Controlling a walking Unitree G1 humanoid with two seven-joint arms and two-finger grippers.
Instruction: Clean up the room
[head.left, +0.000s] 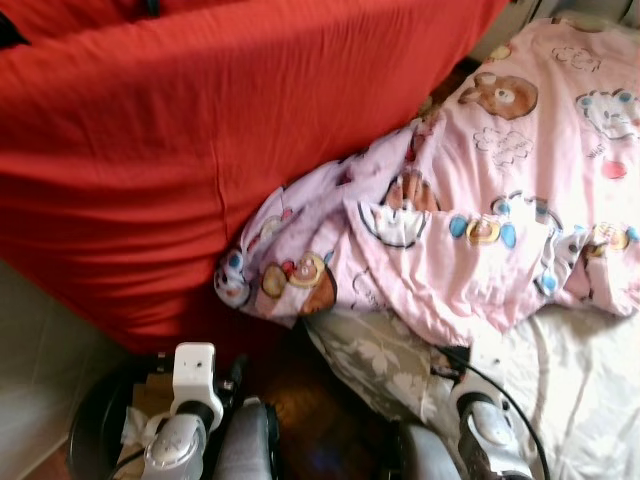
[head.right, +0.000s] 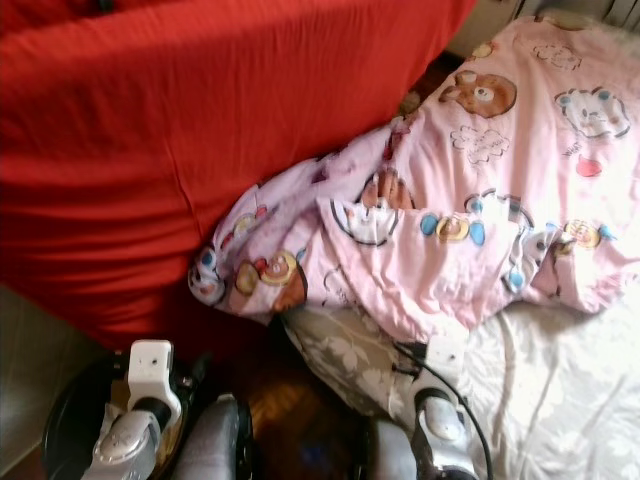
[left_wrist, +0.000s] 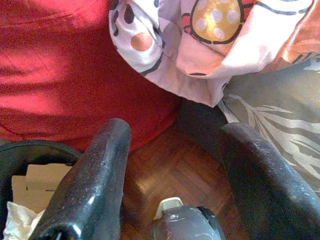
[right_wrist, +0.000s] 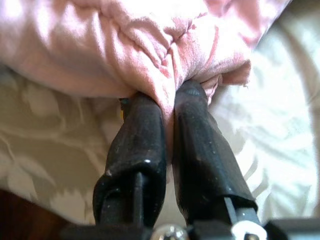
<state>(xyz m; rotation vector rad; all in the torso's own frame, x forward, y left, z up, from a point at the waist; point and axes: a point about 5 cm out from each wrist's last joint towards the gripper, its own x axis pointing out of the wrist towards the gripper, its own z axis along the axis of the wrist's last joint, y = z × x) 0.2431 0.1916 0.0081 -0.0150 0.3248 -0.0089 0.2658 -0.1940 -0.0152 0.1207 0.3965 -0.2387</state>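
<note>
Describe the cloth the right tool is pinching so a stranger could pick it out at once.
Start at the big red fabric-covered mass on the robot's left. Spilling against its right side is the pink cartoon-print blanket, lying over a grey leaf-patterned sheet. The right tool is shut on its edge; bears and blue-and-yellow figures set it apart from the plain cream bedding beside it.

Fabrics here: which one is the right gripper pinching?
The pink cartoon blanket: its edge is clamped in the right gripper. The red cover and leaf-print sheet are ungripped.
</note>
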